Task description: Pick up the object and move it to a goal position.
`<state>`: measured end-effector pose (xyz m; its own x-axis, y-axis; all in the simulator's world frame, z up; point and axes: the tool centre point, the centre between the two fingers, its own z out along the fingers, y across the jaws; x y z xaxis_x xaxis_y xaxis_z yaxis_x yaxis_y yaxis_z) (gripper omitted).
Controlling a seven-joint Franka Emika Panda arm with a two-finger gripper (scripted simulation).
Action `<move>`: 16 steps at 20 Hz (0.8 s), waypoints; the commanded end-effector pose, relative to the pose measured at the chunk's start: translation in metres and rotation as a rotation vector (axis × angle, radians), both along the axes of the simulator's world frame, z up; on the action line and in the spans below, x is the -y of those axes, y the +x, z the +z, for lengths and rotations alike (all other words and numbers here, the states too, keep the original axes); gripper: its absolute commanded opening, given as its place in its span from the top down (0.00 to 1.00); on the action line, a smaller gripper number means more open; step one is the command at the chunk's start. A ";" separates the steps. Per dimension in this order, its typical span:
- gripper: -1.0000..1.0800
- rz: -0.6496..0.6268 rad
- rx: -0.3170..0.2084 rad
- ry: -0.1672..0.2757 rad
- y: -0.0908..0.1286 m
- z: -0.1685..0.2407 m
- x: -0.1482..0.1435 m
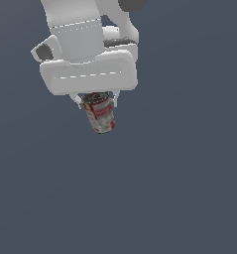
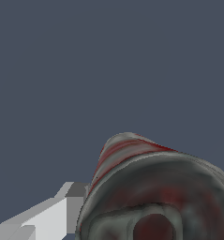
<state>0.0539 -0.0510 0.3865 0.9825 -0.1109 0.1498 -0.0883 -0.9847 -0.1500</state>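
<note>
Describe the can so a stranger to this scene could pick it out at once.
Find the big white robot arm at the top of the exterior view and follow it down to its hand. The can sits between the two fingers, hanging tilted below them. It is the only coloured thing: a small cylinder with a red-and-white label and dark metal ends.

Arm (image 1: pixel 80 30) comes in from the top of the exterior view, wrist pointing straight down, white hand body broadside to the camera. Gripper (image 1: pixel 96 100) hangs below it, jaws closed on the can (image 1: pixel 100 115), one finger each side of its upper end. Wrist view shows one pale finger (image 2: pixel 52 218) against the can's side.
</note>
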 end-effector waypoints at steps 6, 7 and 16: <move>1.00 0.121 0.046 0.019 0.002 0.067 0.031; 1.00 0.134 0.050 0.021 0.003 0.074 0.034; 1.00 0.217 0.078 0.036 0.006 0.119 0.057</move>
